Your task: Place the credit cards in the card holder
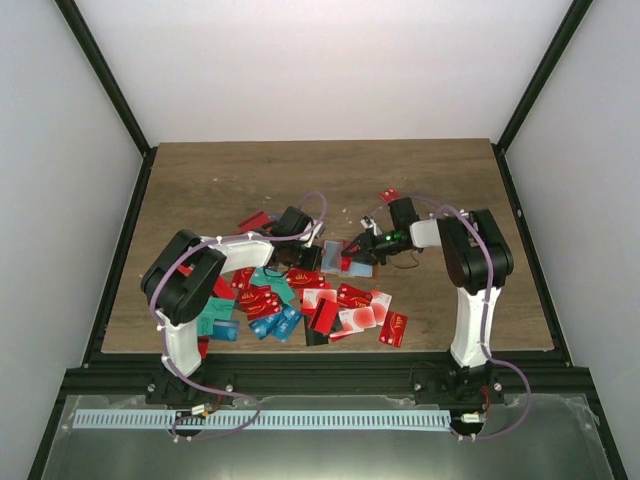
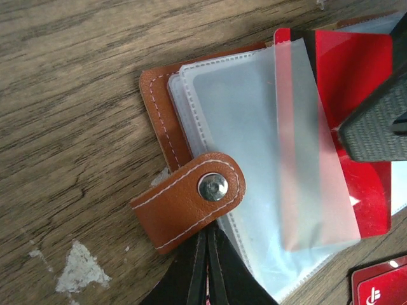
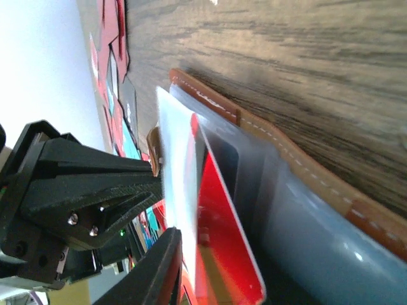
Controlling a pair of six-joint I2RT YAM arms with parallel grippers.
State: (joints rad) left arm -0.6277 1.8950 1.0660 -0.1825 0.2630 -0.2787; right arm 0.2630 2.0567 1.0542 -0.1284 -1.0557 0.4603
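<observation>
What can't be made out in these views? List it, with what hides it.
- Left wrist: left gripper tips hidden under the card holder's strap; what they pinch is unclear.
- Right wrist: red card's lower end cut off by the frame.
- Top: card holder too small, behind both grippers.

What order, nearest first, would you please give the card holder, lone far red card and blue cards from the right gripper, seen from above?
1. Card holder, at the right gripper, centre.
2. Lone red card, just behind.
3. Blue cards, front left.
</observation>
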